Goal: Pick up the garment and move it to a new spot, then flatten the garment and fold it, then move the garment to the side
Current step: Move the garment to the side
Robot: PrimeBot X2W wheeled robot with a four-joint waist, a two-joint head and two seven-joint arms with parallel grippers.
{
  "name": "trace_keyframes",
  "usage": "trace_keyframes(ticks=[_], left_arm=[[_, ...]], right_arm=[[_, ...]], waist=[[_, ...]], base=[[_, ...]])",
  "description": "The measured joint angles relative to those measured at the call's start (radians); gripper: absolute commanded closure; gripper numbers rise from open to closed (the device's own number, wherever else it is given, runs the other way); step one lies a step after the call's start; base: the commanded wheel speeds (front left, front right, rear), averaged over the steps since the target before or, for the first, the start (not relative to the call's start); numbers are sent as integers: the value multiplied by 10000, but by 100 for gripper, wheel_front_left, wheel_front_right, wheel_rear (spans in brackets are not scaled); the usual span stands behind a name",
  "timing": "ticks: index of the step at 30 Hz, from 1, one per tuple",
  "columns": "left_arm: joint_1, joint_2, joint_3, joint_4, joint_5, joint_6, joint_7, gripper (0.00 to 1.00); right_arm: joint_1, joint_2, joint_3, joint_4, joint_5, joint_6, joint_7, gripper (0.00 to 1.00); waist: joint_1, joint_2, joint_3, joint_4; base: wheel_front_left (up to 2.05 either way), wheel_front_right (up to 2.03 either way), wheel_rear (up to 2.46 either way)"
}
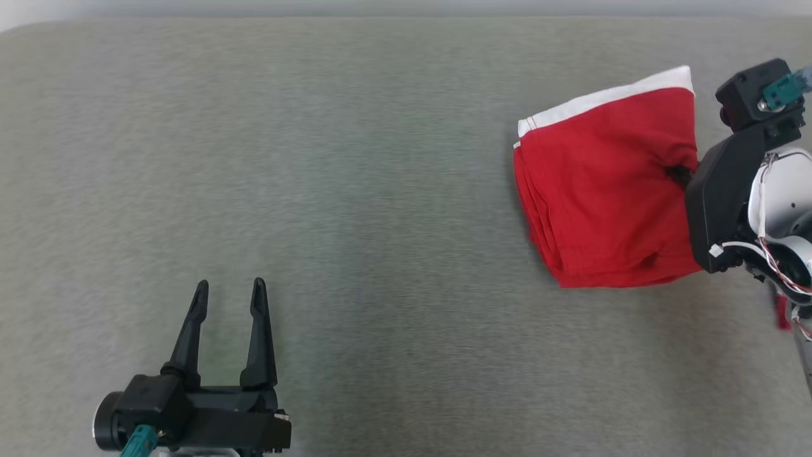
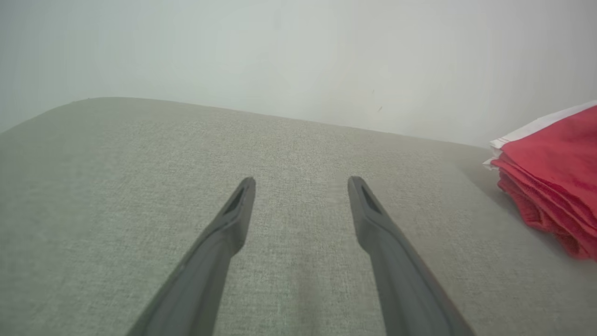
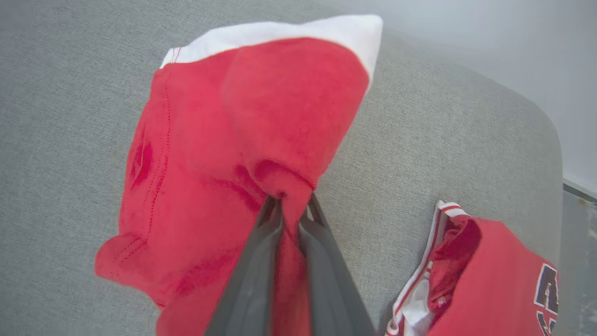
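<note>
Pinching the red garment's [image 1: 602, 190] cloth, the right claw [image 3: 291, 205] is sitting at the head view's upper right. The left claw [image 1: 229, 285] is sitting spread, lower left; a second jersey's [image 3: 494, 270] dark lettering is showing cut off, unreadable.

A wide counter [image 1: 380, 190] covered in grey-green woven fabric stretches across the room. Its weave is fine and it sits in soft, even light. The far edge curves down into rounded corners. Directly behind it rises a plain wall [image 2: 298, 56], pale grey-white, matte and smooth, slightly brighter than the fabric.
</note>
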Motion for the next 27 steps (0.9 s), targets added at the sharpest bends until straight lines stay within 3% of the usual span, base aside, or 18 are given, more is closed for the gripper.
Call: trace_keyframes(ticks=[14, 20, 27], left_arm=[[-270, -6, 357, 67, 568, -403, 0, 0], [-315, -8, 489, 94, 748, -510, 0, 0], [-301, -4, 709, 44, 928, -665, 0, 0]], right_arm=[[-581, -372, 316, -196, 711, 0, -169, 100], [-838, -1060, 453, 178, 709, 0, -681, 100], [-771, -2224, 449, 782, 343, 0, -1174, 100]], waist=[[1, 0, 456, -1976], [0, 0, 660, -2486], [0, 0, 758, -2622]], base=[[0, 0, 0], [0, 0, 0], [0, 0, 0]])
